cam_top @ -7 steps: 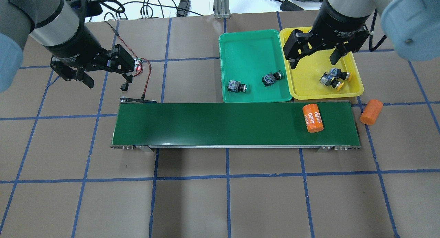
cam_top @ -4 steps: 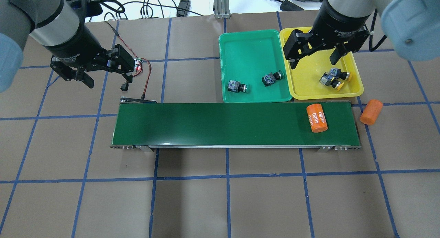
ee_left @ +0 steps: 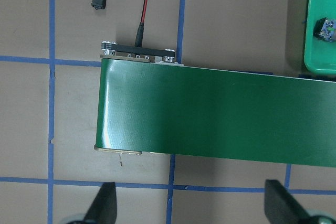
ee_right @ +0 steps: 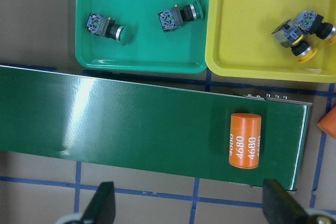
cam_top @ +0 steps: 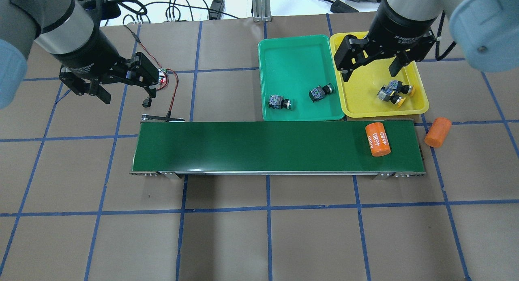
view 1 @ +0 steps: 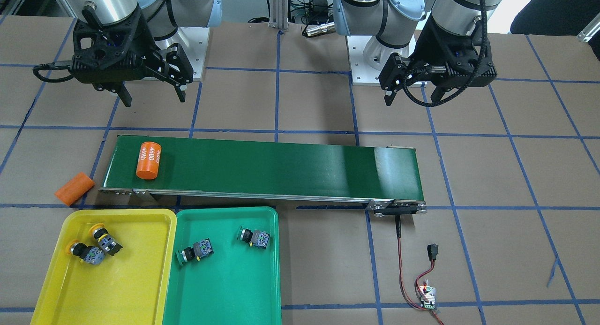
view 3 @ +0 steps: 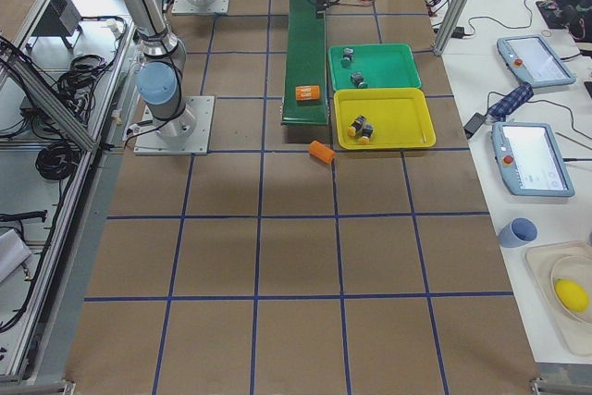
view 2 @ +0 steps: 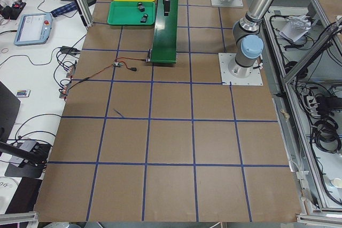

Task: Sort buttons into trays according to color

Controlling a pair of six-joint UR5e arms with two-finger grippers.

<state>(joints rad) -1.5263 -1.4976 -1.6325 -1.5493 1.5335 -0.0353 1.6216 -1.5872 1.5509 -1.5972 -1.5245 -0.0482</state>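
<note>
Two green-capped buttons (cam_top: 279, 102) (cam_top: 321, 92) lie on their sides in the green tray (cam_top: 298, 54). Two yellow-capped buttons (cam_top: 392, 93) lie touching each other in the yellow tray (cam_top: 361, 102). In the right wrist view the green buttons (ee_right: 105, 25) and the yellow buttons (ee_right: 299, 31) show in their trays. My right gripper (cam_top: 369, 73) is open and empty, raised above the belt's right part. My left gripper (cam_top: 127, 95) is open and empty, raised above the belt's left part.
A long dark-green conveyor belt (cam_top: 263, 147) runs in front of the trays. An orange cylinder (cam_top: 378, 139) lies near its right end, another orange cylinder (cam_top: 438, 131) on the table just past that end. Red-black wires and a small board (cam_top: 163, 76) lie by the left gripper.
The orange cylinder on the belt has moved to the right, toward the belt's end. Both arms and all buttons stay where they were.
</note>
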